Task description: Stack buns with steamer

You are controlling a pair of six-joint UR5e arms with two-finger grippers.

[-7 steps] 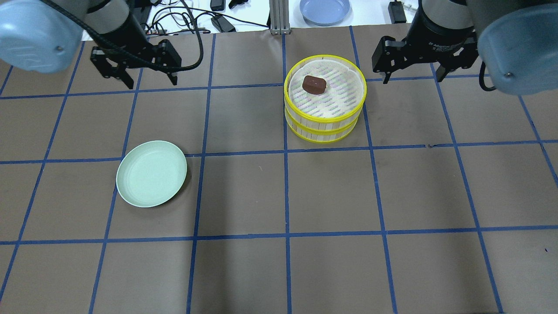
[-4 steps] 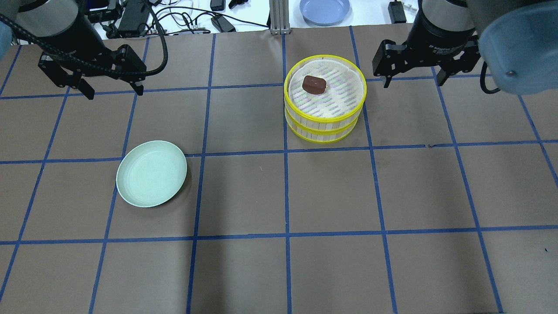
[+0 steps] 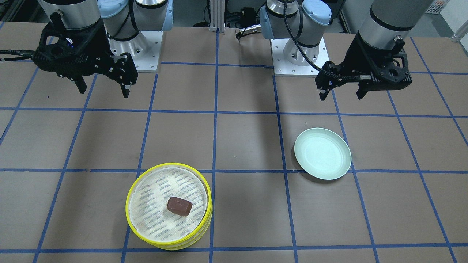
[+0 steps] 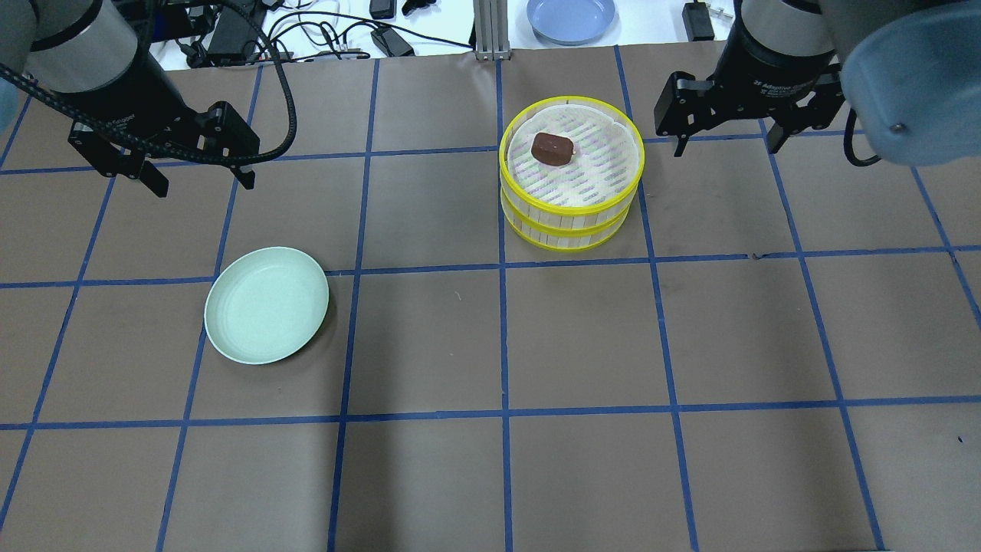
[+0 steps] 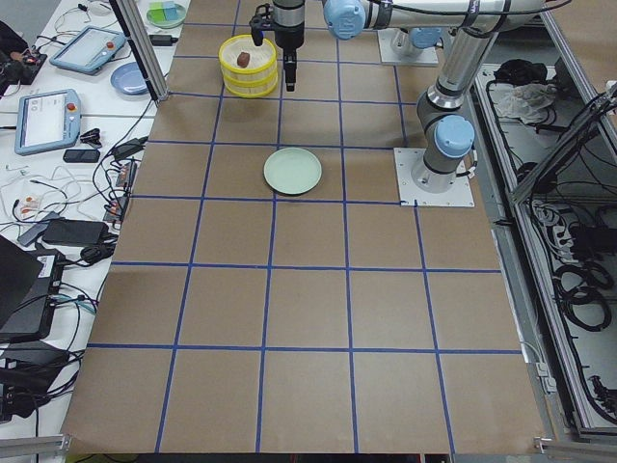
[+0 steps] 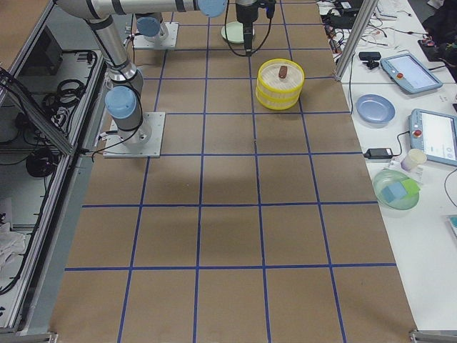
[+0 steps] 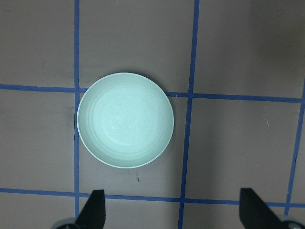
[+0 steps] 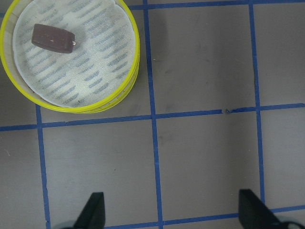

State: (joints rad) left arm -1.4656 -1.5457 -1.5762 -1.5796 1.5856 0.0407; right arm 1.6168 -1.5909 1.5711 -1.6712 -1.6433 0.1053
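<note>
The left pincer [image 4: 204, 184] and the right pincer [image 4: 726, 147] hang above a brown counter [image 4: 582, 337] gridded with blue tape [image 4: 503, 345] — both spread wide, both empty. One steamer [image 4: 571, 224], a stack of two yellow-rimmed tiers, stands below the right pincer, off to its left side, not touching it. One dark brown bun [image 4: 553, 149] lies in the top tier, clear of the rim; the lower tier's inside is hidden. One pale-green plate [image 4: 267, 304] lies flat below the left pincer — seen whole just ahead of it in the left wrist view.
</note>
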